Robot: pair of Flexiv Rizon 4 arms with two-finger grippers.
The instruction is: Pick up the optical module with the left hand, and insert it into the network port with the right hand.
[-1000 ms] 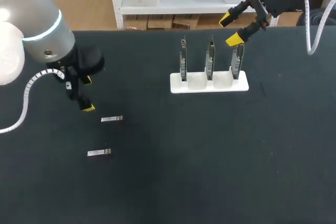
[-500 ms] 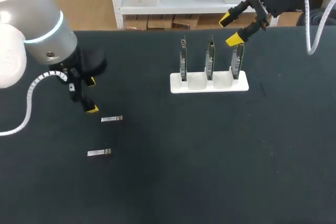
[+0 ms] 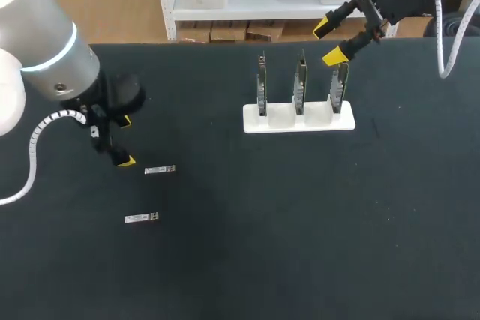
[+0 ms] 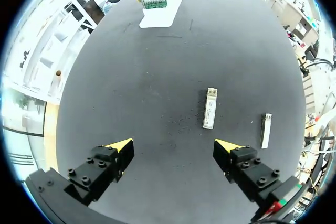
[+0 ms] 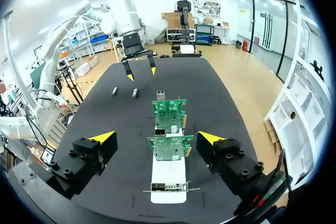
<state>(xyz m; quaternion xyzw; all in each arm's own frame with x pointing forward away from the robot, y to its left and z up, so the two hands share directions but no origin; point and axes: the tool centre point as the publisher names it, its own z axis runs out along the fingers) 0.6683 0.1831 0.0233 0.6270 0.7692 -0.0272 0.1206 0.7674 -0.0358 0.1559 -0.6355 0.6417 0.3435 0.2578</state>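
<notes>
One optical module (image 3: 160, 170) is lying flat on the black table (image 3: 300, 222), in its left part, roughly midway between the far and near edges. A second optical module (image 3: 142, 218) is lying a little closer to the near edge, apart from the first and roughly parallel to it. Nothing is gripping either one.

The left gripper (image 3: 124, 140) is hovering just beside the first module, on the side towards the table's left edge, with its fingers spread wide and holding nothing. In the left wrist view the first module (image 4: 210, 108) is lying ahead of the left gripper (image 4: 174, 145), not between the tips, and the second module (image 4: 266, 130) is lying off to one side.

Towards the far edge, right of the middle, a white holder (image 3: 298, 118) is carrying three green circuit boards (image 3: 301, 82) standing upright in a row. In the right wrist view a metal network port (image 5: 160, 95) is showing on the edge of the farthest board.

The right gripper (image 3: 328, 43) is hanging above the far edge, over the board at the holder's right end, with its jaws released and empty. From its own view, the right gripper (image 5: 156, 137) is looking along the row of boards.
</notes>
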